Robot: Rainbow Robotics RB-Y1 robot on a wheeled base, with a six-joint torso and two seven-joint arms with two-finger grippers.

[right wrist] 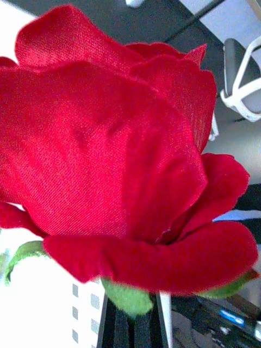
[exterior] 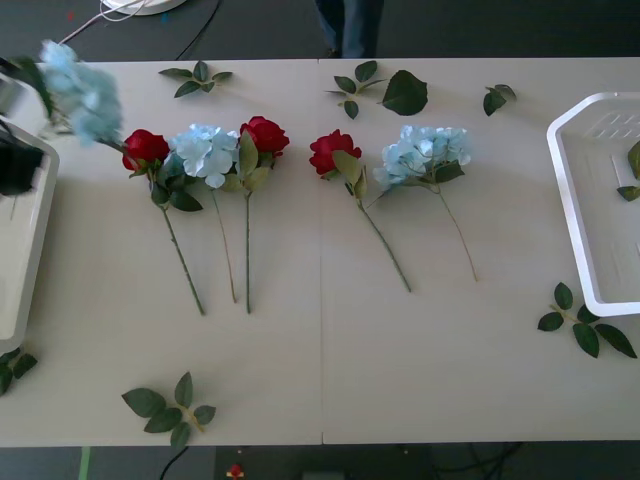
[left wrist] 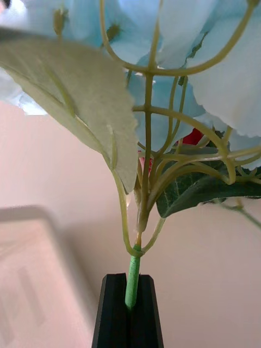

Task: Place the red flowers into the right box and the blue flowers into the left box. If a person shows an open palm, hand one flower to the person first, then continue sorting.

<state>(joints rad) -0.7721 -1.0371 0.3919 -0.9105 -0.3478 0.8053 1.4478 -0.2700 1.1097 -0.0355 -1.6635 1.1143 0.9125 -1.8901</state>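
Note:
My left gripper (left wrist: 130,284) is shut on the green stem of a blue flower (left wrist: 163,65), held up over the table's far left corner (exterior: 80,92) beside the left box (exterior: 28,250). My right gripper (right wrist: 135,318) is shut under a red flower (right wrist: 109,152) whose bloom hides the stem, above a white perforated box wall (right wrist: 49,304). The right box (exterior: 575,190) stands at the table's right edge. On the table lie three red flowers (exterior: 145,148) (exterior: 265,133) (exterior: 333,150) and two blue flowers (exterior: 205,150) (exterior: 425,152), stems pointing toward me.
Loose green leaf sprigs lie scattered: far side (exterior: 195,80) (exterior: 405,92) (exterior: 498,97), near the right box (exterior: 585,325), front left (exterior: 168,405). A leaf (exterior: 634,160) pokes into the right box. The left box's corner (left wrist: 32,261) sits beside the held stem.

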